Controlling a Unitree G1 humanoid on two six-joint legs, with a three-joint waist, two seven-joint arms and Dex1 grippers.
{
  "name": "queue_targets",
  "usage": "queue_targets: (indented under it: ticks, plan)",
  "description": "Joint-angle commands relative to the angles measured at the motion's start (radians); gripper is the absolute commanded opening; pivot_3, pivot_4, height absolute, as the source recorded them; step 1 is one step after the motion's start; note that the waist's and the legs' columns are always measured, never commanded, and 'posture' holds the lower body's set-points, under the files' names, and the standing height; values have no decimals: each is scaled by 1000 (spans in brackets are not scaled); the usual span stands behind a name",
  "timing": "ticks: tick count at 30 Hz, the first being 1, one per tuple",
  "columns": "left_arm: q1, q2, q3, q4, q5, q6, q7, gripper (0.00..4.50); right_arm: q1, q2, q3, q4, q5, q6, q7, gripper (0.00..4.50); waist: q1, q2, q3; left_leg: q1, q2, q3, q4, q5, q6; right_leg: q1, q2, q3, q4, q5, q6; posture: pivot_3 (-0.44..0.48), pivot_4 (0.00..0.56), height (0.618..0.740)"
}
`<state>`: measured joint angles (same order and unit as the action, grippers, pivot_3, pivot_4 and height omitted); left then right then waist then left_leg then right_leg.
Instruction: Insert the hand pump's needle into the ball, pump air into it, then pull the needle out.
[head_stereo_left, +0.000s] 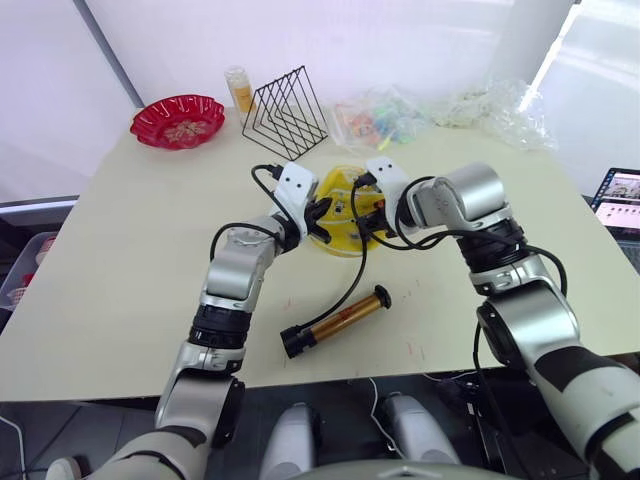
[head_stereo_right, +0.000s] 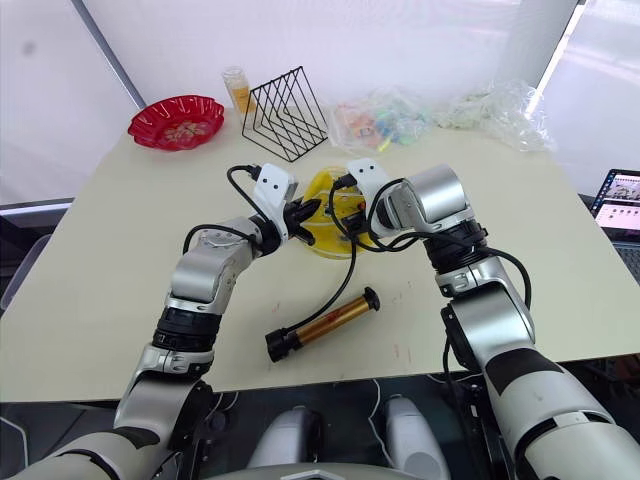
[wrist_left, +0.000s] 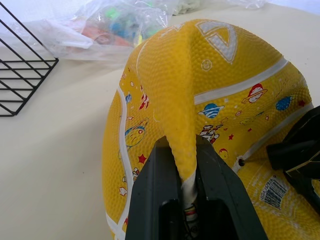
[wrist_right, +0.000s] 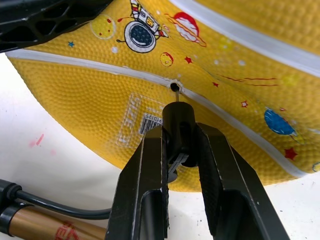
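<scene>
The yellow ball (head_stereo_left: 345, 222) lies half-flat on the table's middle. My left gripper (wrist_left: 182, 150) is shut on a raised fold of its rubber. From the other side, my right gripper (wrist_right: 177, 131) is shut on the needle's black connector (wrist_right: 178, 119). The thin needle (wrist_right: 177, 98) points straight at the ball's valve hole (wrist_right: 174, 86), and its tip is at the hole's rim; how deep it sits I cannot tell. The hand pump (head_stereo_left: 335, 318) lies on the table nearer to me, with its black hose (head_stereo_left: 352, 275) curving up to the right gripper (head_stereo_left: 372, 212).
A red scalloped bowl (head_stereo_left: 178, 120) stands at the far left, with a black wire rack (head_stereo_left: 287, 113) and a small orange bottle (head_stereo_left: 239, 88) beside it. Clear plastic bags (head_stereo_left: 385, 115) lie along the far edge. A laptop (head_stereo_left: 620, 195) is off the table's right side.
</scene>
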<state>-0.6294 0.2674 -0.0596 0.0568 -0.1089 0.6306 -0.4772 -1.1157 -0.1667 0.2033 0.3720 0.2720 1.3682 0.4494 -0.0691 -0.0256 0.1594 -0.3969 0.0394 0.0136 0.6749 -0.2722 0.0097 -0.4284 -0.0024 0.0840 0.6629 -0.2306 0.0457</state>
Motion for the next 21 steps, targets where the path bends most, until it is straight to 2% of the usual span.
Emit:
queue_targets:
  ticks: [1, 10, 21]
  plan:
    - [9, -45, -76, -46, -45, 6, -67, 41, -22, 62, 0, 2, 12, -53, 12, 298, -1, 0, 0, 0, 0, 0, 0, 0, 0, 0, 0, 0, 0, 0, 0, 0, 150, 735]
    - [13, -50, -79, -52, -46, 7, -69, 41, -15, 81, -21, 30, 3, -90, 26, 298, -3, 0, -1, 1, 0, 0, 0, 0, 0, 0, 0, 0, 0, 0, 0, 0, 150, 735]
    - [15, -29, -63, -16, -32, -19, -74, 41, 14, 20, -11, 10, -35, -151, 68, 298, -4, 0, -1, 1, 0, 0, 0, 0, 0, 0, 1, 0, 0, 0, 0, 0, 150, 735]
